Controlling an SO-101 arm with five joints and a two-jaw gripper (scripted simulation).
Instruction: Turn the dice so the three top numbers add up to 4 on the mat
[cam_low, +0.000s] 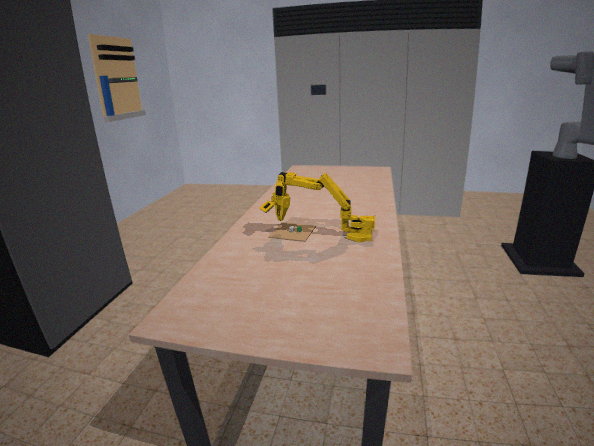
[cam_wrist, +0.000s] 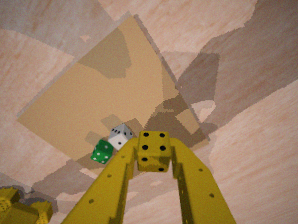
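In the wrist view, furthest left of the gripper [cam_wrist: 155, 150] lies the small green cube die with white pips [cam_wrist: 102, 151], resting on the flat tan square mat [cam_wrist: 75, 105] below and to the left of the yellow fingers. Just beside it, touching or nearly so, sits the small white cube die with dark pips [cam_wrist: 120, 136], also on the mat and close to the left finger. Between the fingers is the yellow cube die with black pips [cam_wrist: 153, 150]; the gripper is clamped on it and carries it above the mat's far edge, its visible face showing four pips. In the exterior view the yellow jointed arm [cam_low: 325, 187] arches over the pale wooden desk [cam_low: 300, 310], the gripper [cam_low: 281, 212] hanging above the mat [cam_low: 285, 234], left of the arm's base [cam_low: 367, 235].
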